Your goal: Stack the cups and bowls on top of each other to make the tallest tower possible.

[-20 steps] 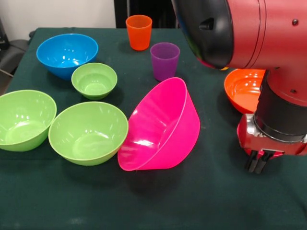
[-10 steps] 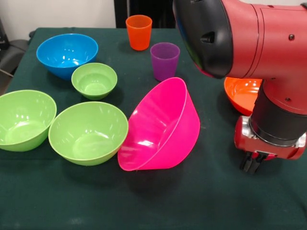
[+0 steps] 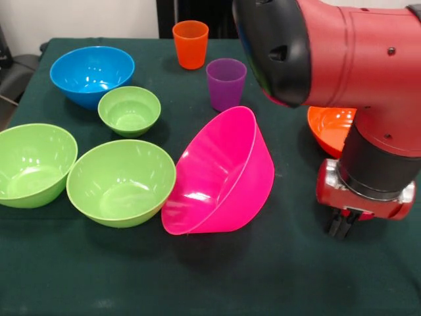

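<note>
A: Gripper?
B: Low at the right, just above the green cloth of the table. Black fingers pressed together, nothing between them.

A: And the arm?
B: Red and black, filling the upper right, hiding part of the orange bowl behind it (only the left half showing).

A: Pink bowl?
B: Centre of the table, tipped up on its side, open mouth turned left and toward the near edge. Left of the gripper and apart from it.

A: Green ones?
B: Three, all upright on the left. Large green bowl at the left edge, second large green bowl just beside it on the right, rims close or touching (hard to tell which). Small green bowl farther back, between those two and the blue bowl.

A: Cups?
B: Orange cup at the far edge, upright. Purple cup nearer and slightly right of it, upright, just behind the pink bowl's raised rim.

A: Anything stacked?
B: Nothing. Every bowl and cup separately on the cloth.
</note>
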Tool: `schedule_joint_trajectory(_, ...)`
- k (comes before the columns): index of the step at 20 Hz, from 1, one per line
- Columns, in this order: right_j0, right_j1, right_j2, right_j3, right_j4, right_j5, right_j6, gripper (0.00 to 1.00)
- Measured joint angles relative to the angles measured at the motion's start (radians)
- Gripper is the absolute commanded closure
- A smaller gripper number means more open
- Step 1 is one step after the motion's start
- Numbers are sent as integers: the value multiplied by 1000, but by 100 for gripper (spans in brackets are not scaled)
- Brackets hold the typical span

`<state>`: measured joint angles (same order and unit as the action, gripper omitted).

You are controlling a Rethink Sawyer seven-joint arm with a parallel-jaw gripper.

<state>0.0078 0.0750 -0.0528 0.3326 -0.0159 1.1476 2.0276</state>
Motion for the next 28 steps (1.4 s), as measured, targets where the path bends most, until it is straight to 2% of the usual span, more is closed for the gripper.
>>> schedule_joint_trajectory(4, -46, -108, -1, 207, 0, -112, 0, 100)
schedule_joint_trajectory(5, -64, -135, -2, 256, 0, -137, -1, 100)
schedule_joint_trajectory(6, -103, -186, -4, 345, -1, -177, -5, 100)
schedule_joint_trajectory(9, -148, -234, -3, 421, -7, -212, -16, 100)
schedule_joint_trajectory(13, -252, -328, -4, 544, -41, -244, -76, 100)
schedule_joint_trajectory(18, -346, -416, -12, 613, -92, -213, -186, 100)
schedule_joint_trajectory(23, -363, -446, -11, 615, -105, -185, -227, 100)
schedule_joint_trajectory(28, -341, -461, -8, 615, -105, -165, -228, 100)
